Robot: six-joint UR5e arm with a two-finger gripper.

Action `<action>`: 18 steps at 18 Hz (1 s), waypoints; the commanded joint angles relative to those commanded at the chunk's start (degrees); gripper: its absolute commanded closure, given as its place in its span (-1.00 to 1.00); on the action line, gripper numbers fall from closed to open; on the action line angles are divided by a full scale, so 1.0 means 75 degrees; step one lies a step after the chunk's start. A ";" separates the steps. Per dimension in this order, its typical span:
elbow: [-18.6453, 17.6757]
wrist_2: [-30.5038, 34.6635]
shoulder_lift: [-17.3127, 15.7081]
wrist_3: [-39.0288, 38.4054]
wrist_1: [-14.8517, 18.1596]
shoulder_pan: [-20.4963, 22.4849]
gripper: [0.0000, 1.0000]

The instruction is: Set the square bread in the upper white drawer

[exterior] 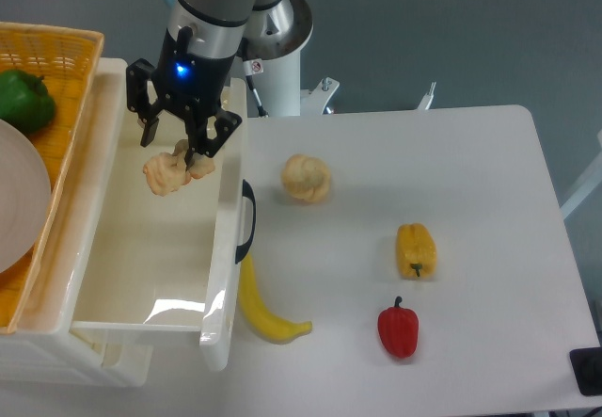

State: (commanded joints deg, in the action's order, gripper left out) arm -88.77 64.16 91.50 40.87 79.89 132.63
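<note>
The square bread (167,175) is a pale tan lumpy slab hanging inside the opening of the upper white drawer (222,276), near its back left part. My gripper (194,157) is over the pulled-out drawer, pointing down, its fingers open, the bread stuck to the right one only. The bread sits above the drawer's glossy white floor. The drawer's dark curved handle (246,221) faces the table.
A round cream bun (306,178), a yellow pepper (415,250), a red pepper (399,330) and a banana (261,310) lie on the white table. An orange wicker basket (71,78) at the left holds a green pepper (23,99) and a plate (17,200). The lower drawer (66,365) sits beneath.
</note>
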 joint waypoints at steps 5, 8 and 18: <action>0.0000 0.0000 0.0011 0.0023 -0.0035 -0.0012 -0.98; -0.0012 0.0000 0.0012 0.0023 -0.0082 -0.0058 -0.99; -0.0012 0.0000 0.0421 0.0000 -0.0070 -0.0398 -0.99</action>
State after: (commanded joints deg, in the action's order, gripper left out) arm -88.86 64.16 94.65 40.87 79.37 129.64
